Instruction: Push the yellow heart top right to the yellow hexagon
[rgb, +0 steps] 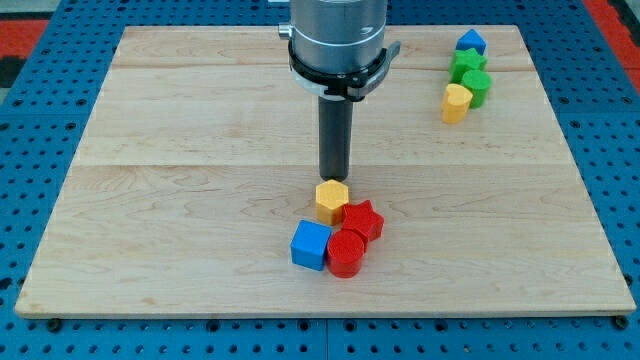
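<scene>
The yellow hexagon (332, 201) lies near the middle of the wooden board (180, 180), a little toward the view's bottom. It touches a red star (362, 219) at its lower right. The yellow heart (456, 102) lies far off at the view's upper right, against a green block (477, 87). My tip (333, 177) stands just above the yellow hexagon in the view, at or very near its top edge. The tip is far to the left of and below the yellow heart.
A blue cube (311, 245) and a red cylinder (346, 253) sit below the hexagon, touching the red star. Above the heart are another green block (467, 63) and a blue block (471, 42), in a line near the board's top right edge.
</scene>
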